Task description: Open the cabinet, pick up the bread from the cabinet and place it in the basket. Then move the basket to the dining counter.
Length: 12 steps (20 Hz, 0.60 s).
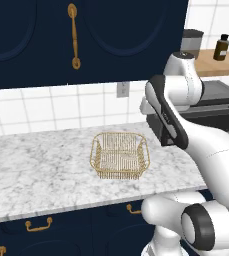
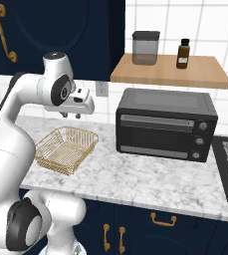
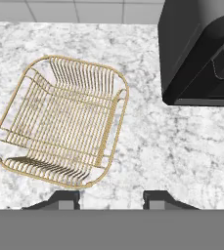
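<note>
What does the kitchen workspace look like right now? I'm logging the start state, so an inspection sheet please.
Surface: marble worktop, grey-veined, over navy drawers.
Job's things: gold wire basket empty on the worktop; cabinet doors shut; bread not seen.
Clutter: toaster oven right of the basket; grey canister and brown bottle on a wooden shelf.
Claw: above the basket's right side, jaws apart, holding nothing.
Cables: nothing seen.
Surroundings: white tiled wall, wall outlet.

Bare worktop (image 1: 41, 160) left of basket (image 1: 119, 155); toaster oven (image 2: 166, 123) blocks its right.
</note>
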Available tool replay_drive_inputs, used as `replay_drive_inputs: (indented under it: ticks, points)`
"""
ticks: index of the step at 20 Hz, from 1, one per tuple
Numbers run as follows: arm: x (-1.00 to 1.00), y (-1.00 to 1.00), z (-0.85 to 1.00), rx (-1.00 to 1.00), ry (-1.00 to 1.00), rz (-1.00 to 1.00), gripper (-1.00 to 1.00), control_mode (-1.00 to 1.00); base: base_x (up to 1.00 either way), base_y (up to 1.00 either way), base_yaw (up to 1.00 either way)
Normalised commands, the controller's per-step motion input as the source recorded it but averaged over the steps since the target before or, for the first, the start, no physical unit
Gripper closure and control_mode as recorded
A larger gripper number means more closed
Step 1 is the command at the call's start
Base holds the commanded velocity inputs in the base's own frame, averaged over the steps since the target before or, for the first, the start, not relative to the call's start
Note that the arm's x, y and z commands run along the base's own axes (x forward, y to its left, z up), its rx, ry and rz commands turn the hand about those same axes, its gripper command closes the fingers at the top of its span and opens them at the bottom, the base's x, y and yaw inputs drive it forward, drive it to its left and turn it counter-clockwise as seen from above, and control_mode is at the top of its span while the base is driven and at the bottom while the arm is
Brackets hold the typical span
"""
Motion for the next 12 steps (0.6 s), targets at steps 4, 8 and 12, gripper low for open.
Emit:
replay_drive_inputs:
  ticks: [4, 8, 12]
  points:
    - [-0.01, 0.23, 0.04, 0.00, -0.01, 0.00, -1.00, -1.00, 0.00, 0.00, 0.00]
    - [0.01, 0.61, 0.61, 0.00, -0.23, -0.04, -1.00, -1.00, 0.00, 0.00, 0.00]
    - [0.00, 0.94, 0.88, 0.00, -0.35, -0.07, -1.00, -1.00, 0.00, 0.00, 0.00]
